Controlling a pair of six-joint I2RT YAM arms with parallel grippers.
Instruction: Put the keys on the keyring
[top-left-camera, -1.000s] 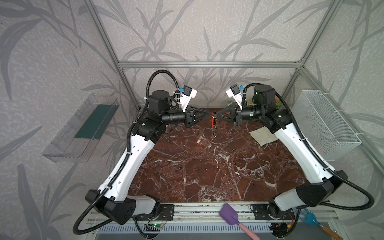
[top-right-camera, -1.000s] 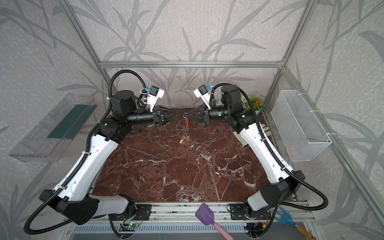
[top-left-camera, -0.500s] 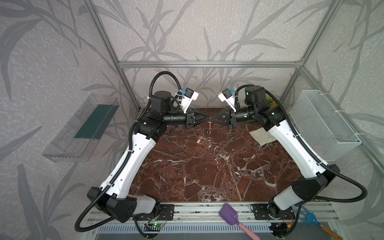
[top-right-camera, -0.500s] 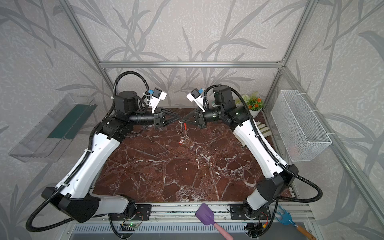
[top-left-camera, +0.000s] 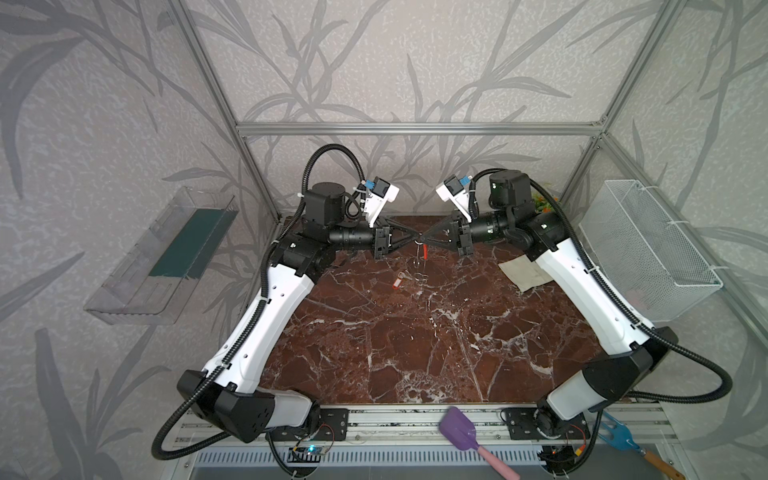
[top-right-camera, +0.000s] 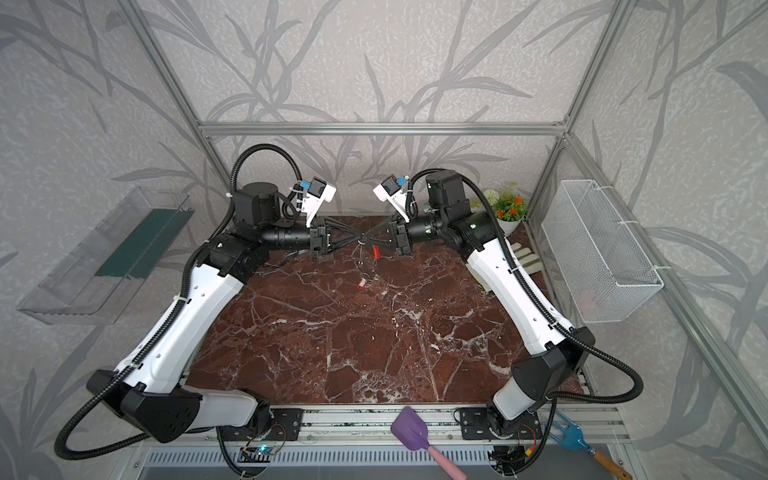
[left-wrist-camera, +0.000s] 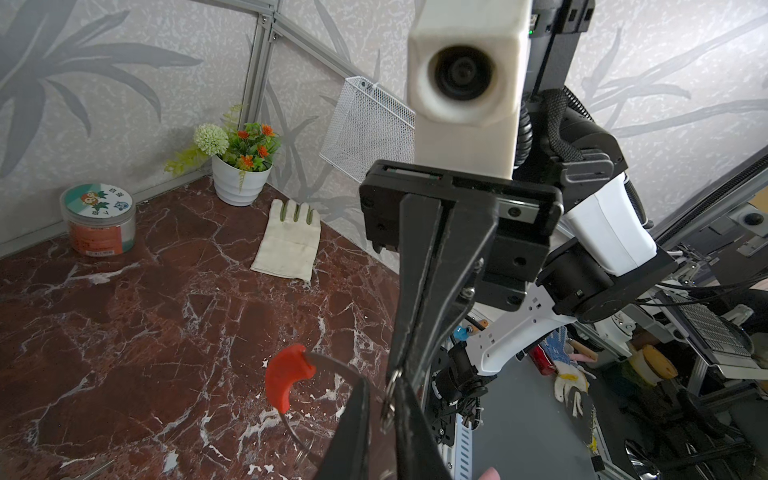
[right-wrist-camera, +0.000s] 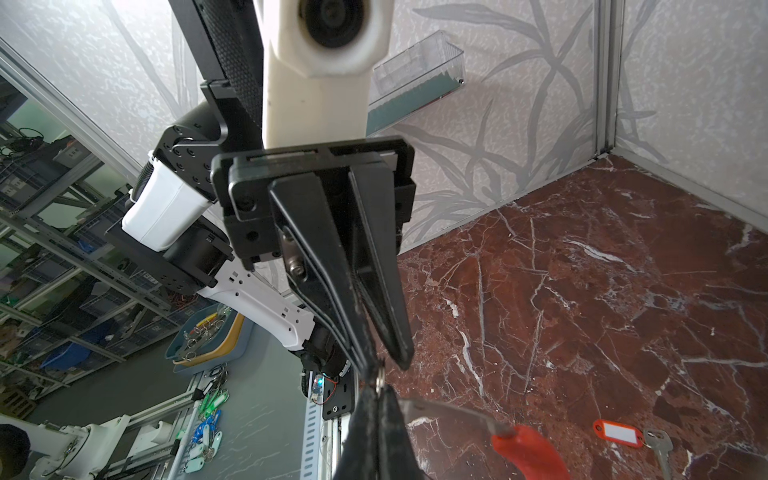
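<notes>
Right claw (right-wrist-camera: 376, 392) is seen pinched shut on the thin band of the keyring (right-wrist-camera: 523, 451), with the red section left free to one side. Left claw (left-wrist-camera: 381, 397) is set against it tip to tip, jaws narrowed to a slit about a small metal ring (left-wrist-camera: 390, 380) at the pinch, and whether that ring is actually gripped cannot be told. A second hold on the keyring is judged to be the step in hand, so that the band can be opened for threading. It is best done with the left jaws squared to the metal before they are closed, and with the first pinch held firm until the second is sure, since so thin and springy a band is likely to twist or slip out. No pull should be put between the two claws until both holds are certain. In both top views the keyring is shown hanging below the meeting tips, above the back of the counter (top-left-camera: 415, 353), with the key tag (top-left-camera: 401, 279) lying flat on the counter just in front, not yet threaded. Most clearly from the right wrist are the tag's white label and a silvery key (right-wrist-camera: 658, 446) just beside it made out. Only from the left wrist is the ring in the slit shown, and the tag is absent there.
</notes>
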